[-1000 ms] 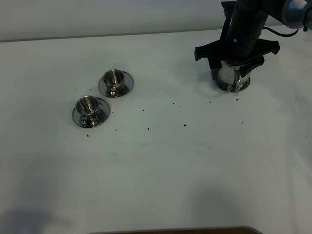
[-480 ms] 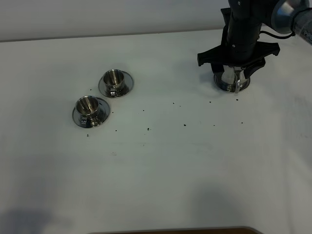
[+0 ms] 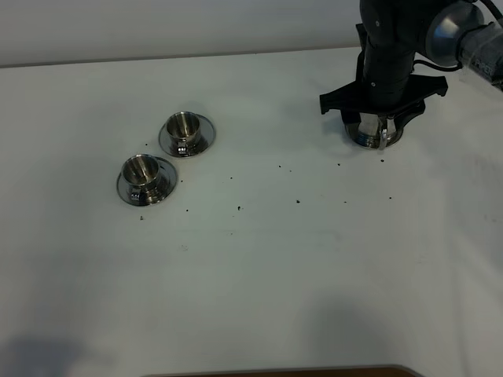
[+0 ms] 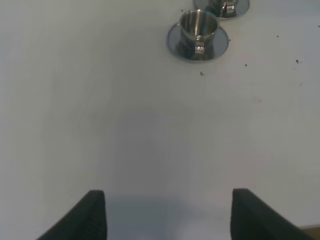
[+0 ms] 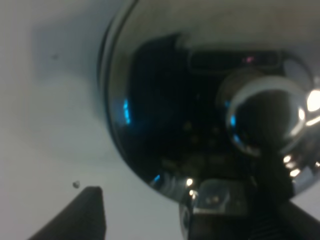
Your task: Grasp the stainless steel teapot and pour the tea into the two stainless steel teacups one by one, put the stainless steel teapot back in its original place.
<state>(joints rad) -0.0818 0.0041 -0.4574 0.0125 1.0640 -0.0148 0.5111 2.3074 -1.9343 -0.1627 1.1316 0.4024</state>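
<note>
The stainless steel teapot (image 3: 369, 132) stands at the far right of the table, mostly hidden under my right gripper (image 3: 379, 119). A steel rim, which may be the coaster disc, shows at its base (image 3: 357, 140). In the right wrist view the knobbed lid (image 5: 260, 120) fills the frame. The gripper (image 5: 185, 215) is open, with its fingers set wide either side of the loop handle (image 5: 210, 197). Two steel teacups on saucers sit at the left, one farther back (image 3: 182, 127) and one nearer (image 3: 143, 173). My left gripper (image 4: 170, 215) is open and empty above bare table, with the nearer cup (image 4: 197, 30) ahead of it.
The white table (image 3: 259, 259) carries small dark specks (image 3: 298, 201) between the cups and the teapot. The table's far edge runs just behind the teapot. A brown edge shows at the front (image 3: 314, 371).
My right arm has lowered slightly over the teapot. The teapot and both cups have not moved.
</note>
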